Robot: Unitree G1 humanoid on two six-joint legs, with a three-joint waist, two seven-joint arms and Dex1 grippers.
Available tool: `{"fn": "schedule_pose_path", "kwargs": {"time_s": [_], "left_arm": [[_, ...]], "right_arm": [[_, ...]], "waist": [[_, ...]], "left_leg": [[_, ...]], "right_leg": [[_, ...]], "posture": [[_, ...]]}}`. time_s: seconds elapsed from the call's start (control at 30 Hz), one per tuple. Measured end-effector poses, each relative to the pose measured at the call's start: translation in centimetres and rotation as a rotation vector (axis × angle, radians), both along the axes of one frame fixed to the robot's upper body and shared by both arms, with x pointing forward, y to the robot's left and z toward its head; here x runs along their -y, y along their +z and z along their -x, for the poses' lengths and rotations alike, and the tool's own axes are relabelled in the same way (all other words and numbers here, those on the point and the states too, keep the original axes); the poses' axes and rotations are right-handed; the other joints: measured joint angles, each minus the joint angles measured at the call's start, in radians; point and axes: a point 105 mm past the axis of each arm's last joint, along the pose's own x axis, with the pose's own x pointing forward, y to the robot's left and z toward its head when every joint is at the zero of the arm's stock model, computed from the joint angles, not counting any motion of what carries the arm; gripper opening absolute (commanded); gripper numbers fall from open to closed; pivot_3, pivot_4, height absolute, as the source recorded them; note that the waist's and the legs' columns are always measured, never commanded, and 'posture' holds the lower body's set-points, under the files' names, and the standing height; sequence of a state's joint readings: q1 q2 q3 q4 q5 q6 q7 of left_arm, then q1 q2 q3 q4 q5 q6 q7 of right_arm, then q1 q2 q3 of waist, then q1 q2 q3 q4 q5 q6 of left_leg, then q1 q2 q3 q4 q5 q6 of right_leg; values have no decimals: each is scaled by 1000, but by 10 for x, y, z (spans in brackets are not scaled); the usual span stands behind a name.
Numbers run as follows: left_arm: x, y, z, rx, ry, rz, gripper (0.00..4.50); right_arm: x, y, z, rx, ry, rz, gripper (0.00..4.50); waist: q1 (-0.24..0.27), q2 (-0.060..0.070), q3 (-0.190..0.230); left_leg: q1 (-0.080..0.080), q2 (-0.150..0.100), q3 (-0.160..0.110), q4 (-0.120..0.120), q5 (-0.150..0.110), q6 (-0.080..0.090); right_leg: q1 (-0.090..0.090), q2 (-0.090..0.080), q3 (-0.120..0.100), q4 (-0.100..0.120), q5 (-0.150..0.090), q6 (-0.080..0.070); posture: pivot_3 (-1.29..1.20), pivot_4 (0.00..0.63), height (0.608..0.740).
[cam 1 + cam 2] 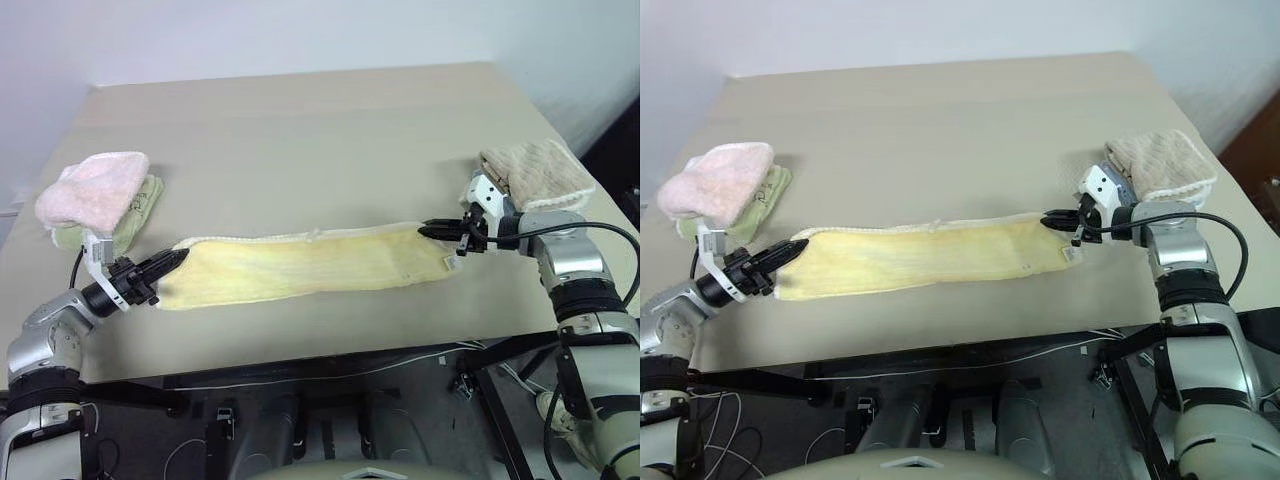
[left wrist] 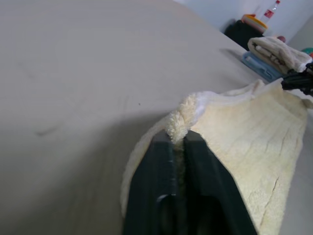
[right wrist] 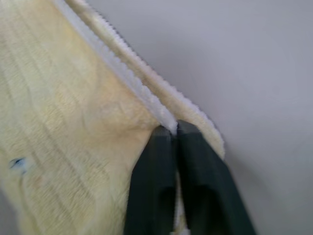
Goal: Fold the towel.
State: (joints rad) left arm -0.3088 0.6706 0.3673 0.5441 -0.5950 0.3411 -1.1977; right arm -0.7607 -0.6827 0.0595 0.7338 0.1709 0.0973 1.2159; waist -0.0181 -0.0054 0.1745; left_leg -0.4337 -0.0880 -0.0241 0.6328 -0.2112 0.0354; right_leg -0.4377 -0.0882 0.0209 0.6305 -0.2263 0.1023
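While both grippers pinch corners, towel (image 1: 310, 265) flat

A broad beige desk (image 1: 330, 130) fills most of the frame, its far edge running along the top and its near edge crossing the lower third. A long, narrow pale yellow towel (image 1: 310, 265) lies flat across the lower middle, whitish scalloped trim along its far edge. At the left edge a pink fluffy towel (image 1: 90, 188) sits on a folded light green cloth (image 1: 140, 205). At the right edge rests a folded beige waffle-textured towel (image 1: 538, 172).
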Motion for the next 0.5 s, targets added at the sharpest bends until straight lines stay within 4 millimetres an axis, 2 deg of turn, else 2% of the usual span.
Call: {"fn": "schedule_pose_path", "kwargs": {"time_s": [0.03, 0.17, 0.3, 0.33, 0.4, 0.5], "left_arm": [[-1, 0, -1, 1, 6, -3, 1611], [-6, -4, -3, -6, 36, -4, 3031], [-8, -5, -3, 5, 45, -6, 4380], [-8, -3, -4, 26, 52, -12, 4498], [-11, 4, -6, 75, 81, -23, 4498], [-10, 26, -6, 155, 88, -9, 4498]], "right_arm": [[-1, 2, -2, 14, -4, -5, 1561], [-2, 14, -6, 40, -16, -48, 2946], [-3, 14, -5, 28, -12, -57, 4291], [-3, 14, -3, 21, -5, -59, 4474], [1, 14, 2, -8, -21, -76, 4474], [18, 14, 7, -107, -126, -138, 4474]], "waist": [[0, 0, 0], [0, 0, 0], [0, 0, 0], [2, 0, 0], [5, 0, 0], [6, 0, 0]], "left_leg": [[0, 0, 0, 0, 0, 0], [2, 0, 0, 0, 0, 0], [2, 0, 0, 0, 0, 0], [2, 0, 0, 0, 0, 0], [2, 0, 0, 0, 0, 0], [2, 0, 0, 0, 0, 0]], "right_leg": [[0, 0, 0, 0, 0, 0], [2, 0, 0, 0, 0, 0], [2, 0, 0, 0, 0, 0], [2, 0, 0, 0, 0, 0], [2, 0, 0, 0, 0, 0], [2, -1, 0, 0, 0, 0]], "posture": [[0, 150, 740], [0, 150, 740], [0, 150, 740], [0, 150, 740], [0, 150, 740], [0, 150, 740]]}}
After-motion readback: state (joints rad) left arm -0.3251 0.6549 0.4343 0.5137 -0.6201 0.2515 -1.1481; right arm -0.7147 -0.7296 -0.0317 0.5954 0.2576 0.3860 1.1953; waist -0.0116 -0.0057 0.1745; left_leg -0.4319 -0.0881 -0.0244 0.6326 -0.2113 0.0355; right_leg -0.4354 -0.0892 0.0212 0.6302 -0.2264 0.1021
